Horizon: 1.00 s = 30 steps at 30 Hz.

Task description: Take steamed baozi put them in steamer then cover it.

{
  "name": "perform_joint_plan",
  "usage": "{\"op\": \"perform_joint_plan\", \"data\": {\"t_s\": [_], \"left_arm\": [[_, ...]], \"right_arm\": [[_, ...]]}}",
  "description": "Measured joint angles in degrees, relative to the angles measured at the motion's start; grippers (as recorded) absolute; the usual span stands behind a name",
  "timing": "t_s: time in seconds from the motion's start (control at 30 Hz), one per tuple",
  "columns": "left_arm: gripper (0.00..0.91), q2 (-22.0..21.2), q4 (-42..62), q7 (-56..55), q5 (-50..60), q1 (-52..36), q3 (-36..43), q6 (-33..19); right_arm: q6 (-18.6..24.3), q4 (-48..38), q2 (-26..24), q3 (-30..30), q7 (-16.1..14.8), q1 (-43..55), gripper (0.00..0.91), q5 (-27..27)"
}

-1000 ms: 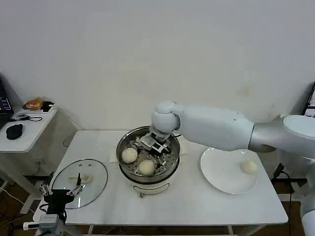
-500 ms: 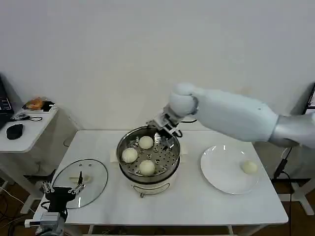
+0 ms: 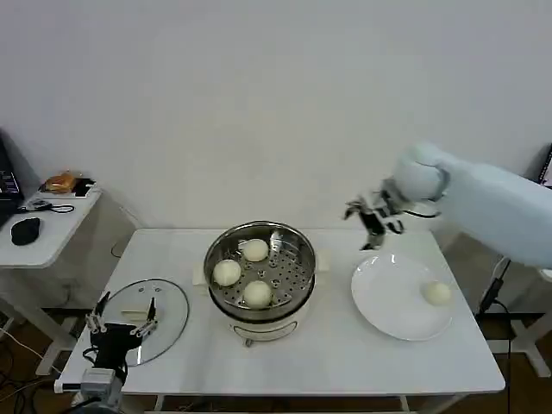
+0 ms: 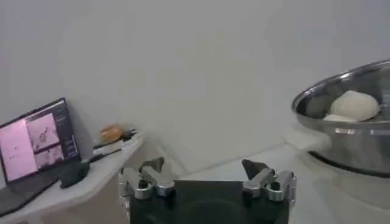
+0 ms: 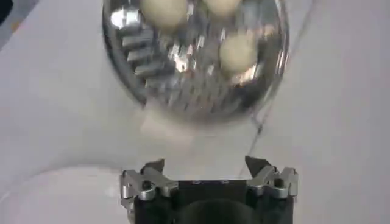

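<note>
Three baozi (image 3: pixel 244 271) now sit in the steamer (image 3: pixel 259 274) — the right gripper (image 3: pixel 373 220), jaws spread and empty, has swung away toward the plate (image 3: pixel 388 306), where the last bun (image 3: pixel 437 293) waits

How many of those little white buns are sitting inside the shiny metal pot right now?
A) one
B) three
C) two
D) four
B: three steamed baozi lie on the perforated floor of the steamer, while a fourth is on the white plate to its right, below the open, empty right gripper.
</note>
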Motion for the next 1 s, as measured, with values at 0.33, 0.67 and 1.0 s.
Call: {"op": "perform_joint_plan", "data": {"t_s": [0.33,0.67,1.0], "left_arm": [[0.907,1.0,0.8,0.3,0.2,-0.5,1.3,0.1],[0.907,1.3,1.8,0.4,0.4,-1.2,2.0,0.3],[0.907,1.3,2.3,0.4,0.4,-0.8,1.5,0.3]], "right_arm": [[-0.8,-0.5,-11.3,7.3,0.4,-10.9,0.907,-5.2],[-2.0,-2.4,-15.0,15.0,1.4,-23.0,0.907,-9.8],[-2.9,-6.1,-13.9,20.9,2.4,-30.5,0.907,-14.3]]}}
